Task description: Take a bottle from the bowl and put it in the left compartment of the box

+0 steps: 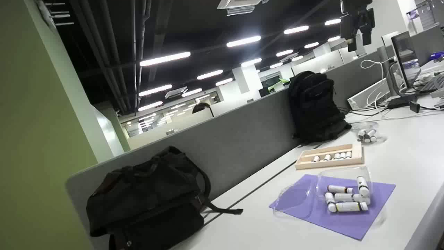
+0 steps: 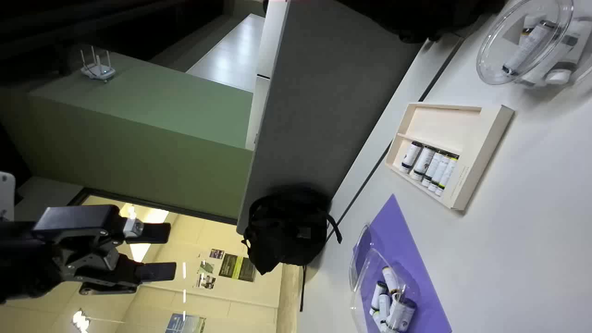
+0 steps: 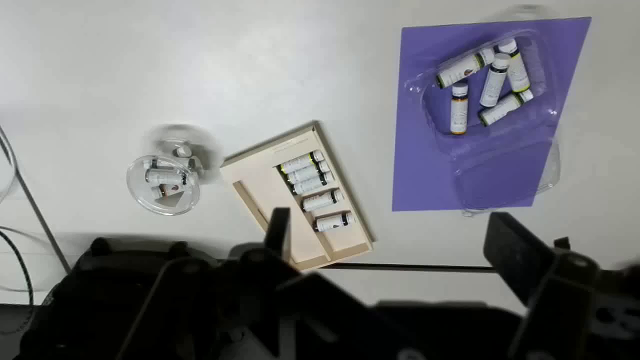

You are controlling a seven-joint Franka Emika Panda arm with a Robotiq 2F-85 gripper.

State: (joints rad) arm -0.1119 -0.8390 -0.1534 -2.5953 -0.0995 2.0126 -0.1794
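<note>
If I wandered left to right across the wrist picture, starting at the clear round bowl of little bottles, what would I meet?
The clear round bowl → a light wooden box with five bottles in one compartment → a purple mat with an open clear container on it.

Wrist view overhead — all share the white table top.
</note>
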